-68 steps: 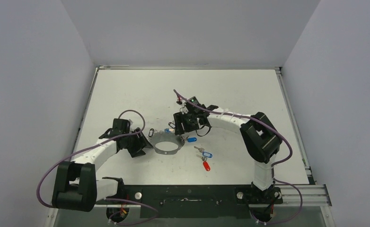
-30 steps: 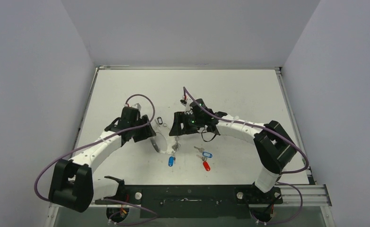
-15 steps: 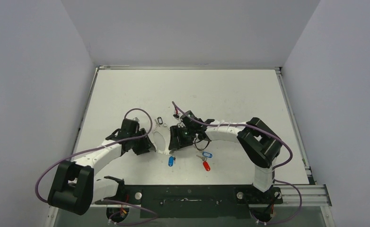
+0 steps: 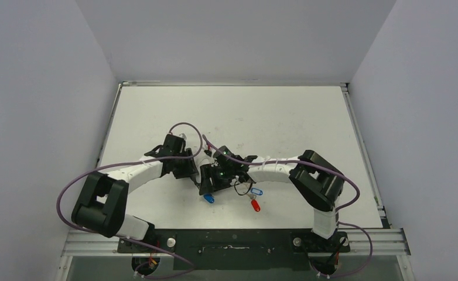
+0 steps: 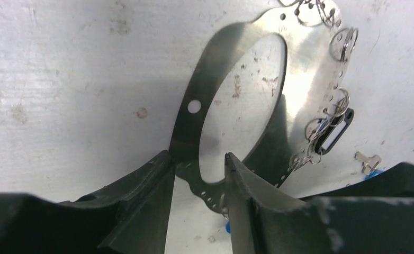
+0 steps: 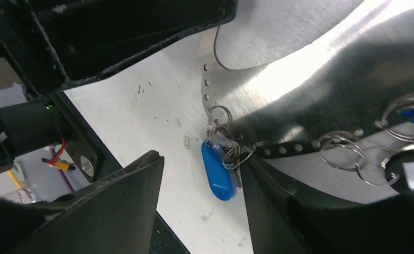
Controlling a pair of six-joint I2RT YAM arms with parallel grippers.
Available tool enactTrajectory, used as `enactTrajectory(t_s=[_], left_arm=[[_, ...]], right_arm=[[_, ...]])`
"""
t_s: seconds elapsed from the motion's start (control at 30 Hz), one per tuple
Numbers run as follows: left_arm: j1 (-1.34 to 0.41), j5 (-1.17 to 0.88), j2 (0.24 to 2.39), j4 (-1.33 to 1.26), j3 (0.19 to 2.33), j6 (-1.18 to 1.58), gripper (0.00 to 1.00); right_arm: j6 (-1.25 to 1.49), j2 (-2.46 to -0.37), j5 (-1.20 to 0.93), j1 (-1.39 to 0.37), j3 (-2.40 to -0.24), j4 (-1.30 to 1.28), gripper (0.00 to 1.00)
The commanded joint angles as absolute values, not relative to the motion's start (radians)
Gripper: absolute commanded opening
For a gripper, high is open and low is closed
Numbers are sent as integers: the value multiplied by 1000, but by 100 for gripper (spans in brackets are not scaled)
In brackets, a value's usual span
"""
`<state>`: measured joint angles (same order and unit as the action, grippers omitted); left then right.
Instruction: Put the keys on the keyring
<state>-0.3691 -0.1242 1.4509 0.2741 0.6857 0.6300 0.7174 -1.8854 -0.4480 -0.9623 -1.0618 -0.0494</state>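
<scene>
The keyring (image 5: 305, 63) is a flat silvery hoop with small holes and several split rings on it. My left gripper (image 5: 197, 164) is part open, its jaws either side of the band; in the top view (image 4: 190, 168) it is at the hoop, just above the table. A dark blue-tagged key (image 6: 218, 172) hangs from a split ring on the keyring (image 6: 300, 69). My right gripper (image 6: 202, 161) is open, its jaws either side of that key, which lies close to the right finger (image 6: 279, 201). A light blue-tagged key (image 4: 255, 191) and a red-tagged key (image 4: 255, 205) lie loose on the table, right of both grippers.
A black tag (image 5: 334, 135) hangs from the keyring's far side. The two grippers nearly touch at the table's middle (image 4: 206, 175). The black base rail (image 4: 232, 241) runs along the near edge. Grey walls stand on three sides.
My left gripper has moved a little right and farther back. My right gripper has moved left and nearer, onto the hanging blue-tagged key. The loose keys have not moved.
</scene>
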Motion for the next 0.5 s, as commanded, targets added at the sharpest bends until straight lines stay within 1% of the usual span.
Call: enactTrajectory(t_s=[0.0, 0.17, 0.33, 0.47], left_arm=[[-388, -63, 1361, 328, 678, 583, 40], [-386, -35, 1204, 345, 597, 602, 46], [-380, -55, 1114, 349, 521, 654, 47], [-375, -79, 1077, 329, 463, 698, 47]], right_arm=[[651, -1780, -351, -944, -1075, -115, 59], [587, -1709, -323, -877, -1069, -159, 73], [554, -1730, -353, -780, -1093, -184, 75], [519, -1781, -348, -750, -1145, -221, 75]])
